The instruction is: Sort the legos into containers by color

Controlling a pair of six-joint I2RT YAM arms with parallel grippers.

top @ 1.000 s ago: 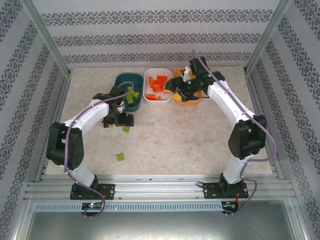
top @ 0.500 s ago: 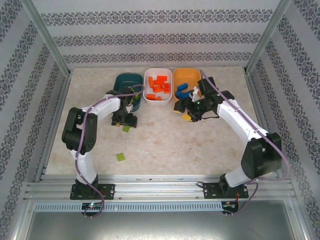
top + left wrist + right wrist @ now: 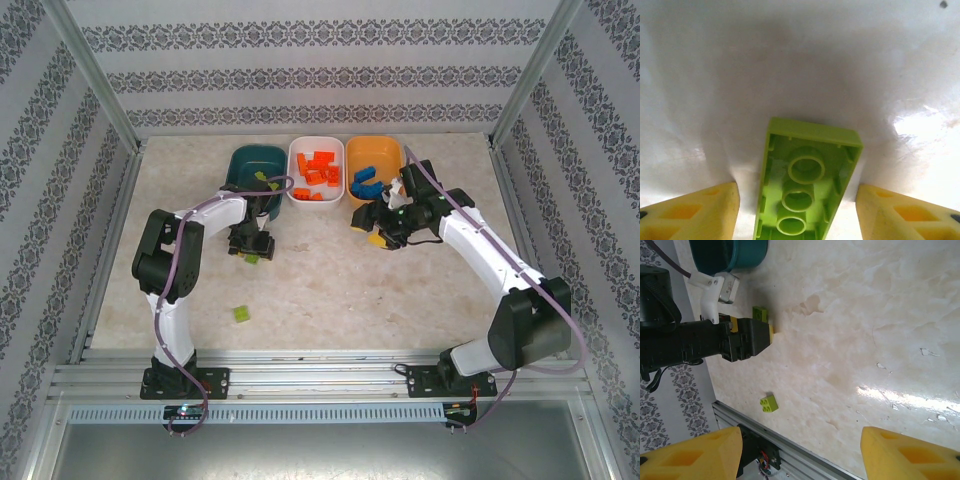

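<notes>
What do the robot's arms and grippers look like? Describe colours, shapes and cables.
The left arm and right arm have white links and black joints, each trailed by a thin purple cable. The left gripper and right gripper are black-bodied, with blocky yellow fingers.

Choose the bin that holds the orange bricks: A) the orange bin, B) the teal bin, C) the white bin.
C: the orange bricks lie in the white bin, the middle one of the three, while the orange bin holds blue bricks.
</notes>
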